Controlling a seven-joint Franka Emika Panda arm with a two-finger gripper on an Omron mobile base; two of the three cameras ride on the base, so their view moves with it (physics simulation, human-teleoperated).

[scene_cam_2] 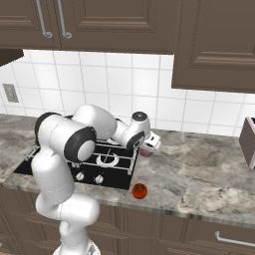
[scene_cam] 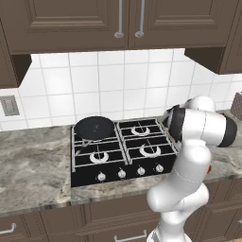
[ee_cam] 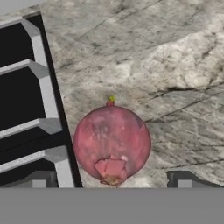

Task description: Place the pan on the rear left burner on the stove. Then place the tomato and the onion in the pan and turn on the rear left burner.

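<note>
The black pan (scene_cam: 94, 127) sits on the stove (scene_cam: 124, 163) at the back left, covering the rear left burner. Just right of the stove's edge, the dull pink onion (ee_cam: 112, 142) (scene_cam_2: 146, 152) rests on the stone counter. My gripper (ee_cam: 111, 180) (scene_cam_2: 149, 144) hangs open right above it. One dark fingertip (ee_cam: 39, 180) stands on each side of the onion, clear of its skin. The glossy red tomato (scene_cam_2: 140, 191) lies on the counter nearer the front edge, apart from the hand.
Silver knobs (scene_cam: 121, 174) line the stove's front. A brown woven box (scene_cam_2: 247, 142) stands at the far right of the counter. Dark cabinets hang overhead. The stove's raised grate bars (ee_cam: 46, 94) run close beside the onion.
</note>
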